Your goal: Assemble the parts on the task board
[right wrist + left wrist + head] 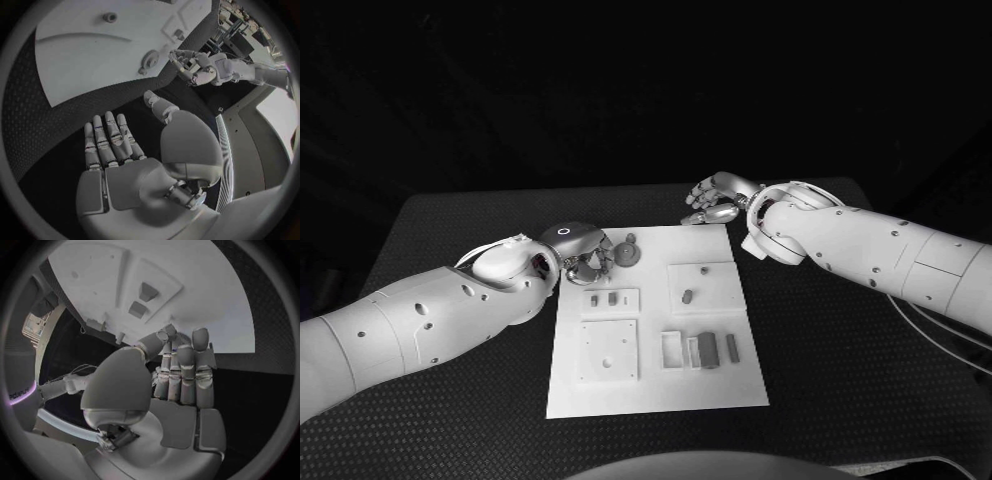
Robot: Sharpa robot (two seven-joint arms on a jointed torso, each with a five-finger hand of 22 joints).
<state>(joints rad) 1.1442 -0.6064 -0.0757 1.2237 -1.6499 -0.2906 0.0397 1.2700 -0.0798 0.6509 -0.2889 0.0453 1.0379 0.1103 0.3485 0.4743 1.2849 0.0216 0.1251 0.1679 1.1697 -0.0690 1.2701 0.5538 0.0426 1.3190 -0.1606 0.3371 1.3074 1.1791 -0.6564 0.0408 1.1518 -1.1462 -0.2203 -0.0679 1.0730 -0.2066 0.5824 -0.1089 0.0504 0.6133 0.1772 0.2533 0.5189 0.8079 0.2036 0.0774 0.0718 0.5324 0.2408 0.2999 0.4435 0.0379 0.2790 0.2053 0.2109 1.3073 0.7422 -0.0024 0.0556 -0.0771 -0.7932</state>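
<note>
I judged this the pickup step: my left hand (583, 262) hung at the board's (661, 385) far left corner, fingers (180, 371) curled but, as far as I could tell, holding nothing, with a round part (630, 254) just beyond the fingertips. My right hand (718, 199) hovered open off the far edge, gripping nothing. Next I'd need those left fingers closed around that part.

readable text: we find none we can read on the task board (661, 385), the parts or the hands.
</note>
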